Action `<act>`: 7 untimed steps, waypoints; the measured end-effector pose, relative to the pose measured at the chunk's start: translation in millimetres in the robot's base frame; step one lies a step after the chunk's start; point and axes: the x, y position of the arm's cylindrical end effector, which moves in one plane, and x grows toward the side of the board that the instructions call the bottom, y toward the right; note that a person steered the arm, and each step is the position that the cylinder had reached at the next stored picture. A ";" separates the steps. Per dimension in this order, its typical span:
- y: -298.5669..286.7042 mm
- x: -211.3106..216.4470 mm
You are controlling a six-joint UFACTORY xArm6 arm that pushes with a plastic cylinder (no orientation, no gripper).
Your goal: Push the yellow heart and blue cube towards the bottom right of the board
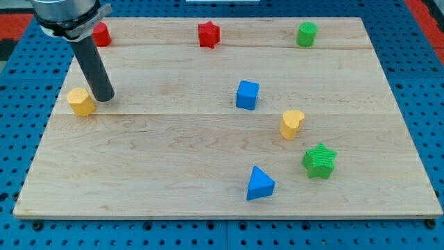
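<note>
The rod's tip sits way over at the view's left, just beside a yellow block, well apart from both targets. No fingers on this arm, just the bare rod. The blue cube is near the board's middle, and the yellow heart is down-right of it, near a green star and a blue triangle.

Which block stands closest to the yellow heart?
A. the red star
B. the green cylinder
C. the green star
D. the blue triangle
C: the green star sits just below and to the view's right of the yellow heart, nearer than any other block.
</note>
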 end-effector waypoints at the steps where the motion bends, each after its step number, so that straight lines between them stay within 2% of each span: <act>1: 0.0 0.2; 3: 4.5 6.0; 5: 153.7 36.6; 6: 166.6 97.5; 7: 178.1 105.1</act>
